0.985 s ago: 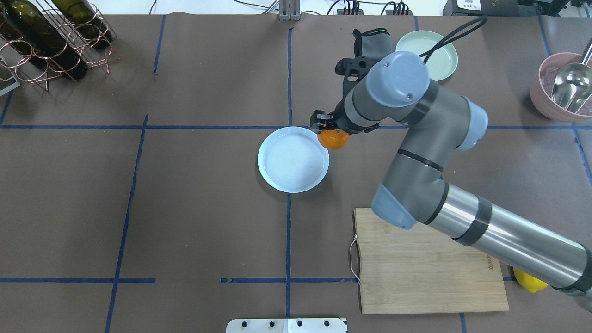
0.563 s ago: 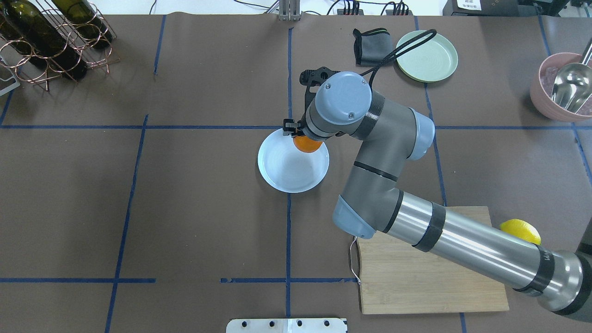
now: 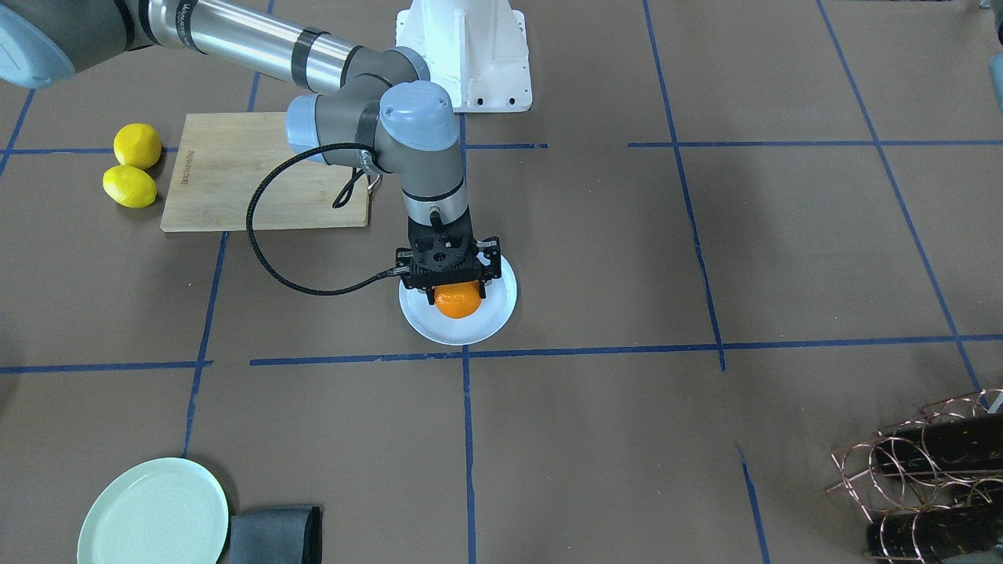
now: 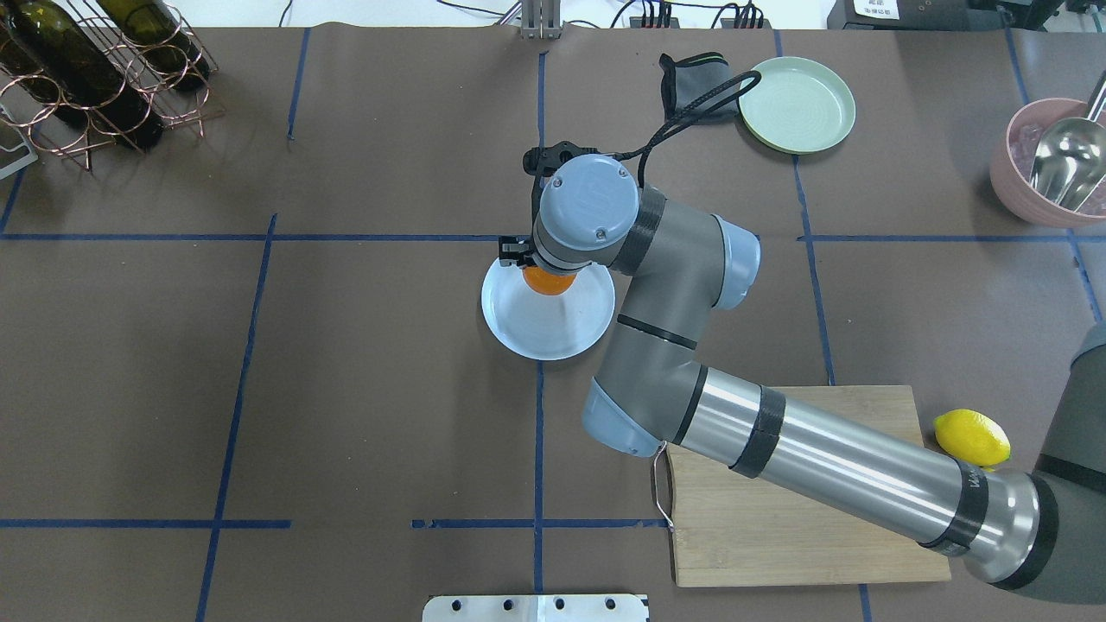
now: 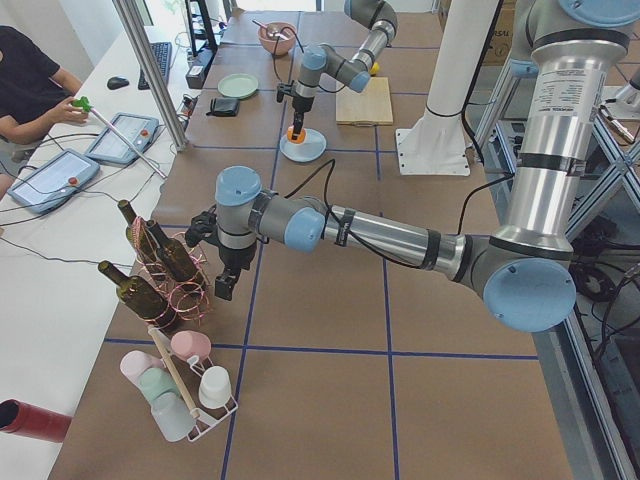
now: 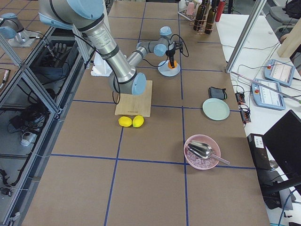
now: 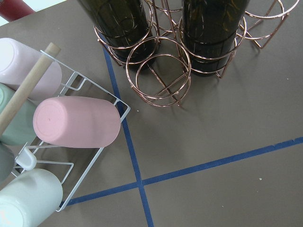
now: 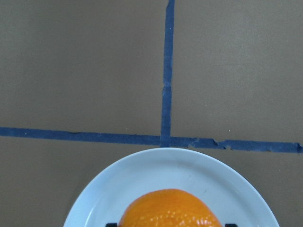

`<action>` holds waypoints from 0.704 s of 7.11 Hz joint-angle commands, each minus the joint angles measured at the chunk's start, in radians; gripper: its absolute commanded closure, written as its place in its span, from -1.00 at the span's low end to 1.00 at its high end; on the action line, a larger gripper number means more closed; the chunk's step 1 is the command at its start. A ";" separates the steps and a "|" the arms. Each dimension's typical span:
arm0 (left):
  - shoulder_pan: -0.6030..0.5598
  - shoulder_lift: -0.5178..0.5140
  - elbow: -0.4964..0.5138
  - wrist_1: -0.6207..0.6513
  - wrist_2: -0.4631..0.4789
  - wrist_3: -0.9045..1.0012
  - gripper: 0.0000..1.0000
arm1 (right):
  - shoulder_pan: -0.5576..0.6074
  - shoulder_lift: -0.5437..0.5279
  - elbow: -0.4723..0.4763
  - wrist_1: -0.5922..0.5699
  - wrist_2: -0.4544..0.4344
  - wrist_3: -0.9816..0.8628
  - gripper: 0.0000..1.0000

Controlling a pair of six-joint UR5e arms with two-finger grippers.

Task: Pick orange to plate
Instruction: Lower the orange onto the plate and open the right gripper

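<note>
Looking from the front: right tool [image 3: 457,296] points straight down, clenched on the orange [image 3: 458,305], a finger at each side of the fruit. The orange lies within the outline of the plate [image 3: 437,330]; I cannot tell whether it touches the plate. Two lemons [image 3: 130,186] lie touching, just beside the cutting board [image 3: 258,184].

Overhead: the wrist covers most of the tool. The orange shows below it, over the far part of the plate. One lemon shows beside the board.

Left end: far arm stands over the plate with the orange under it. Near arm's left tool [image 5: 226,288] hangs beside the wine rack [image 5: 160,262], well apart from the plate. I cannot tell whether it is released or clenched.

Right end: orange and plate small, under the tool.

Left wrist: rack rings, bottles, a pink cup [image 7: 75,122] in a wire stand. No fingers show.

Right wrist: orange at bottom edge, plate rim curving around it, dark fingertips at both sides.
</note>
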 commanded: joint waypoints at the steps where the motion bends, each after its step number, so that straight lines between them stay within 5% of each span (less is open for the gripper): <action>1: -0.001 0.000 0.000 0.000 -0.001 0.000 -1.00 | -0.004 0.001 -0.014 -0.005 0.004 -0.002 -0.90; 4: -0.001 0.000 0.000 0.000 -0.001 0.000 -1.00 | 0.022 0.009 0.010 -0.019 0.071 0.013 -1.00; 5: -0.001 0.002 -0.001 -0.002 -0.001 0.001 -1.00 | 0.074 0.003 0.083 -0.134 0.119 -0.005 -1.00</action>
